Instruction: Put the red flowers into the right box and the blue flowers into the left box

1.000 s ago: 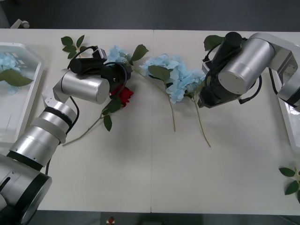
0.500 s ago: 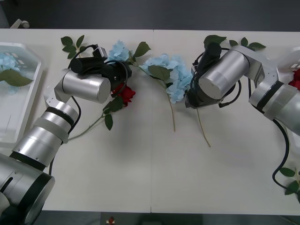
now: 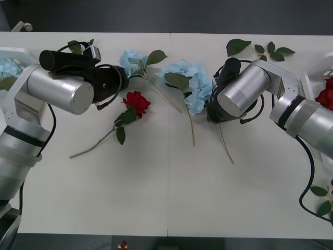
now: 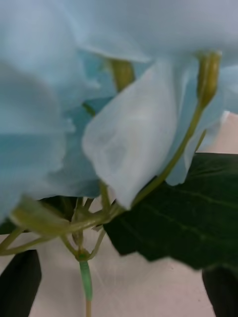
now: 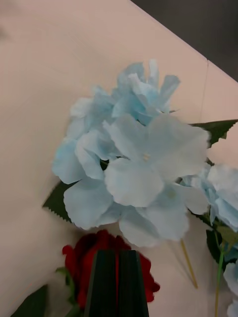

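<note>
The left tool [image 5: 118,283], fingers pressed together and holding nothing, hovers above a red rose [image 3: 136,101] on the counter [image 3: 166,192]. The right tool's black fingers [image 4: 20,282], spread wide, straddle the stem of the rightmost blue flower.

Cloth blue flowers [image 5: 134,173], matt table [image 3: 171,192]
</note>
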`<state>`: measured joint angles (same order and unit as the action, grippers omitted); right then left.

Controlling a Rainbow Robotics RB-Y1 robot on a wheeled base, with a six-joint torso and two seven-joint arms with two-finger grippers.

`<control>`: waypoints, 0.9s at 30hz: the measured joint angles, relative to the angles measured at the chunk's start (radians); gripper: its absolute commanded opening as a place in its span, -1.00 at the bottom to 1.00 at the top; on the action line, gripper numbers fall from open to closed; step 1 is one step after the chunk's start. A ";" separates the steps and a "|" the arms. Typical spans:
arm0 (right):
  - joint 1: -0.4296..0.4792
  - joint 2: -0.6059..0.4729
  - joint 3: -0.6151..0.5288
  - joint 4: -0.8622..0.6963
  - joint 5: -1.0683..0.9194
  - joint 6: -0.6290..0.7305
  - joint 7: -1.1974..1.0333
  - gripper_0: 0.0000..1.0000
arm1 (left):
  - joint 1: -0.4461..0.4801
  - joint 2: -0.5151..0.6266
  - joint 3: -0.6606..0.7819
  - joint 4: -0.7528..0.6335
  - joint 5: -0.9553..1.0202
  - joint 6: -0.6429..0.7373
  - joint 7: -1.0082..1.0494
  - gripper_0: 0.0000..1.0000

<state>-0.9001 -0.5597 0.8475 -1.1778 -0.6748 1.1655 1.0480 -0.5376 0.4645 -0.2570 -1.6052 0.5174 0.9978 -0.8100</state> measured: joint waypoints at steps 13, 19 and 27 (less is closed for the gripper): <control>0.000 0.015 0.000 0.045 0.000 -0.032 0.002 -1.00 | 0.110 0.153 0.026 -0.242 0.213 0.116 -0.029 -1.00; 0.000 0.017 -0.002 0.049 -0.045 -0.039 0.004 -1.00 | 0.130 0.153 0.042 -0.248 0.212 0.116 -0.162 0.42; 0.000 -0.052 -0.193 0.049 -0.305 -0.031 0.441 -1.00 | 0.130 0.184 0.042 -0.247 0.170 0.115 -0.566 1.00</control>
<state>-0.9001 -0.6121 0.6548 -1.1288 -0.9796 1.1349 1.4892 -0.4080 0.6483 -0.2151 -1.8525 0.6879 1.1130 -1.3758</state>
